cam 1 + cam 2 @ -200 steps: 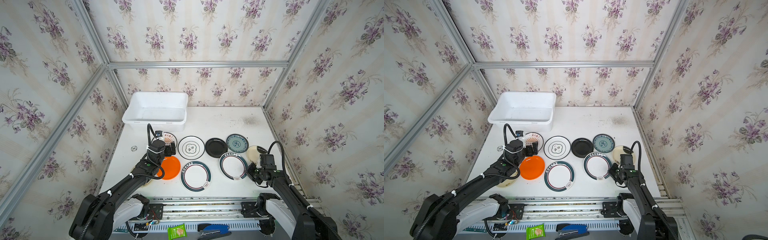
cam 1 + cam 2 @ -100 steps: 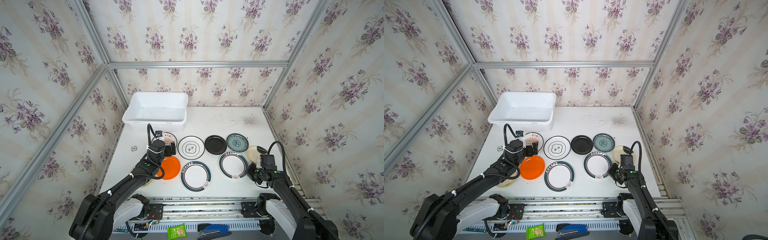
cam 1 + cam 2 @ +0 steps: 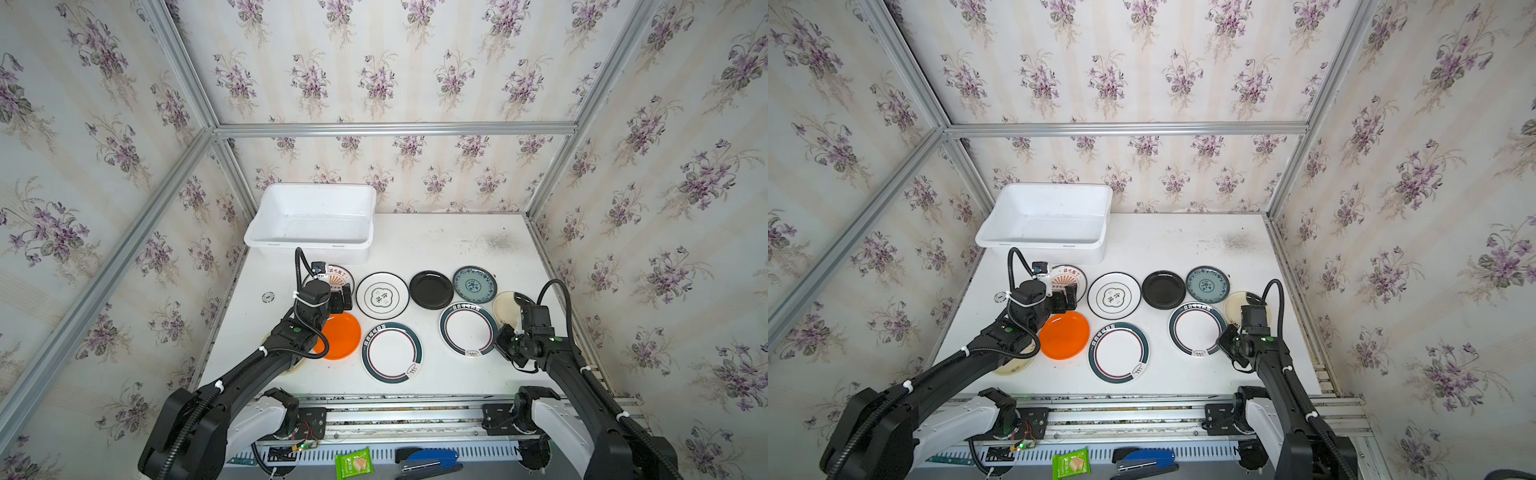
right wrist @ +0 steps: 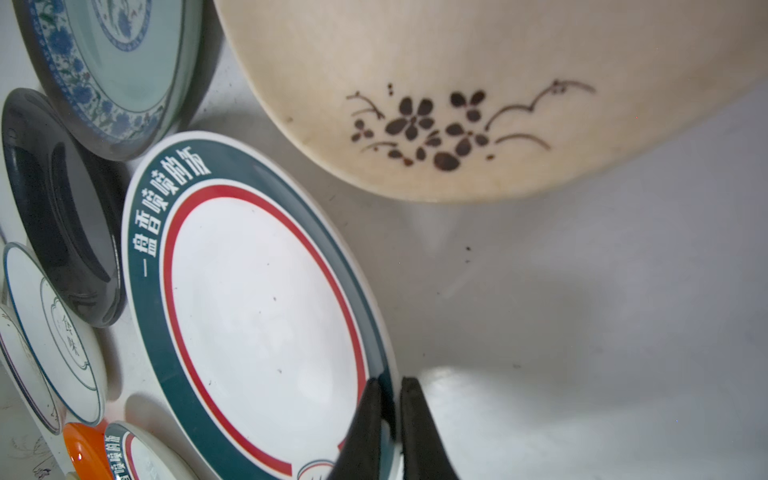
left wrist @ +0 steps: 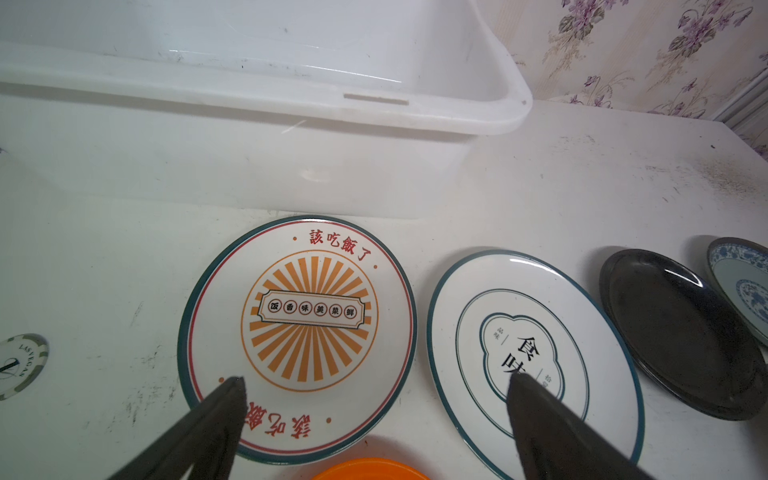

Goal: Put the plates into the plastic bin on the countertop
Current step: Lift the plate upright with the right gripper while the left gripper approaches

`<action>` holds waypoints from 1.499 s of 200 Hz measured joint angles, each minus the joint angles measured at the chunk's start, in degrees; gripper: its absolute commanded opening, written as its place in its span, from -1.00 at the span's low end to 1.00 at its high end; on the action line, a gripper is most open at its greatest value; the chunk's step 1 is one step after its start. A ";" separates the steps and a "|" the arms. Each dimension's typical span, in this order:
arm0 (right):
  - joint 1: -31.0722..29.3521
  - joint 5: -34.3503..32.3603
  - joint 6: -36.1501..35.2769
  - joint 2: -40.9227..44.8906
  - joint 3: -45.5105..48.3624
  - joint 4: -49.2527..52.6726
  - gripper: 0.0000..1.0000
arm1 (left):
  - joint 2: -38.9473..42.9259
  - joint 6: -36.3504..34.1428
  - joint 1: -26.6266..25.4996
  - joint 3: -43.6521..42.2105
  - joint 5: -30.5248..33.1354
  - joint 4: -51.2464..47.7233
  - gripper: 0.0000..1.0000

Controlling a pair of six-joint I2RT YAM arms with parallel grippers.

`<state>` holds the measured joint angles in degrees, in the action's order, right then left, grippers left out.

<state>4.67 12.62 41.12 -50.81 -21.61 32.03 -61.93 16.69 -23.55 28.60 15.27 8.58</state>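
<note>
**A:** How far along is this? Biggest things first.

**B:** The white countertop (image 3: 436,241) carries everything. The white plastic bin (image 3: 308,243) sits at its far left. I see no plate inside it, so by my reading nothing is done yet.

**A:** And the plates?

**B:** Nine, all out on the countertop.
- **Far row, left to right:** the sunburst plate (image 5: 309,309), the emblem plate (image 3: 382,296), the black plate (image 3: 431,289) and the blue patterned plate (image 3: 474,284).
- **Nearer row:** a cream plate (image 3: 1016,365) mostly hidden under the left arm, then the orange plate (image 3: 338,336), the middle teal-banded plate (image 3: 392,352) and the right teal-banded plate (image 3: 468,329).
- **Far right:** the cream floral plate (image 3: 508,305).

**A:** What are the grippers doing?

**B:** The right gripper (image 4: 390,384) is pinching the near right rim of the right teal-banded plate. Its wrist view shows one jaw on each side of that rim. I cannot tell whether the plate has left the surface. The left gripper (image 5: 376,382) is spread wide and holds nothing. It hangs over the gap between the sunburst plate and the emblem plate, just in front of the bin.

**A:** Anything smaller?

**B:** A Las Vegas poker chip (image 5: 20,361) lies left of the sunburst plate.

**A:** So what's left?

**B:** As I judge it, all nine plates have yet to go into the bin. The right teal-banded plate looks like the first.
</note>
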 measured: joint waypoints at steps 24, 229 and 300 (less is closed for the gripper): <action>0.00 0.00 -0.04 0.02 -1.51 0.37 -1.00 | 0.44 0.00 0.00 -0.02 -0.39 0.02 0.99; 0.00 0.70 2.64 6.45 -6.93 0.33 -1.00 | 2.58 8.37 -0.15 3.04 -11.37 1.20 0.99; 0.11 4.42 8.24 4.26 -10.58 -4.87 -1.00 | -5.07 10.99 -2.21 9.92 -16.87 1.33 0.99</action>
<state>4.78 17.04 49.36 -46.54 -32.18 27.16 -67.00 27.68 -25.76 38.52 -1.61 9.91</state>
